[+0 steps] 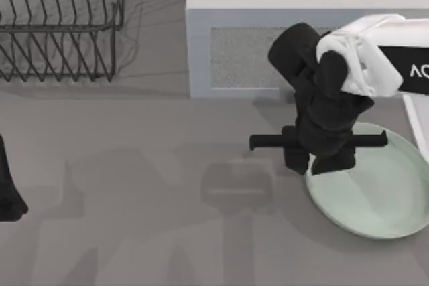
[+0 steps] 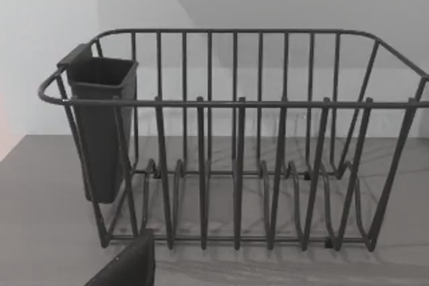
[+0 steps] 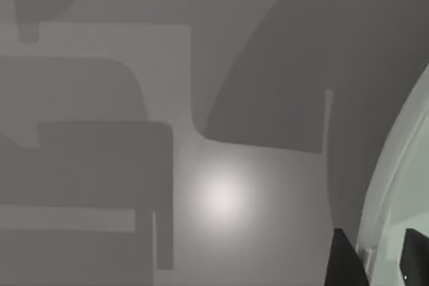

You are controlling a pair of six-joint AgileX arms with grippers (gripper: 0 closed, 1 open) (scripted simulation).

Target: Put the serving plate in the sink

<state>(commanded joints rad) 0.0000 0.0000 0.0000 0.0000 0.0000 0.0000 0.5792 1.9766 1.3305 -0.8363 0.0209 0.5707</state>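
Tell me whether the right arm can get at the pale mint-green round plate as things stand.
Probably yes: the right gripper hangs over the plate's left rim, its fingers straddling that rim, nothing between them.

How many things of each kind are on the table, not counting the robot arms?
Serving plate: 1
Microwave: 1
Wire dish rack: 1
Dark cutlery cup hung on the rack: 1
Total: 4
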